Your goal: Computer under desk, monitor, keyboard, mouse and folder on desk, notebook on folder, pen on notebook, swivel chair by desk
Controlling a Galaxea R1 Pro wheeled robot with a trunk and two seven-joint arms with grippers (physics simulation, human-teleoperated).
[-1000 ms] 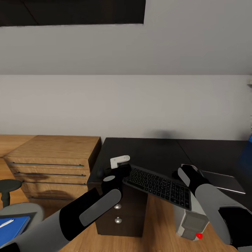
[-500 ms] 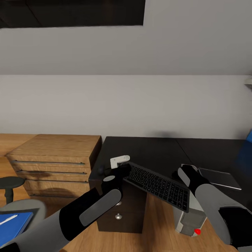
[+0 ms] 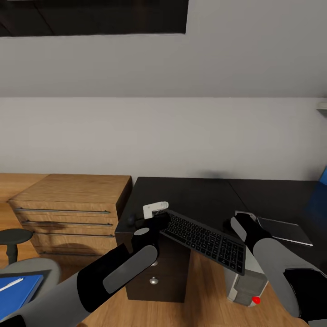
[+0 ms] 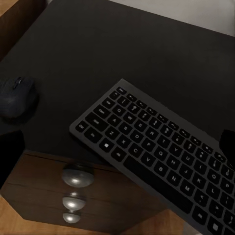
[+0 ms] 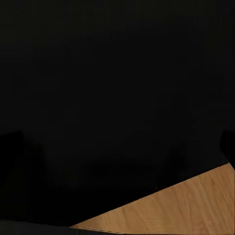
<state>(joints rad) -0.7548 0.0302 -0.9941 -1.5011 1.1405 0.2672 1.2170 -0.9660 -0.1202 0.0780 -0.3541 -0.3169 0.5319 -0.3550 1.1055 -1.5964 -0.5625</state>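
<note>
Currently: slim black keyboard (image 3: 204, 238) held by neither left gripper (image 3: 156, 218) nor right gripper (image 3: 236, 222), both wide open, tilted over the glossy black desk (image 3: 190, 195) front edge.

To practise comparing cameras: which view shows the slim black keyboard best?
The left wrist view: the slim black keyboard is close, with key rows legible. The head view shows it smaller, tilted, between both arms. The right wrist view is too dark to tell.
</note>
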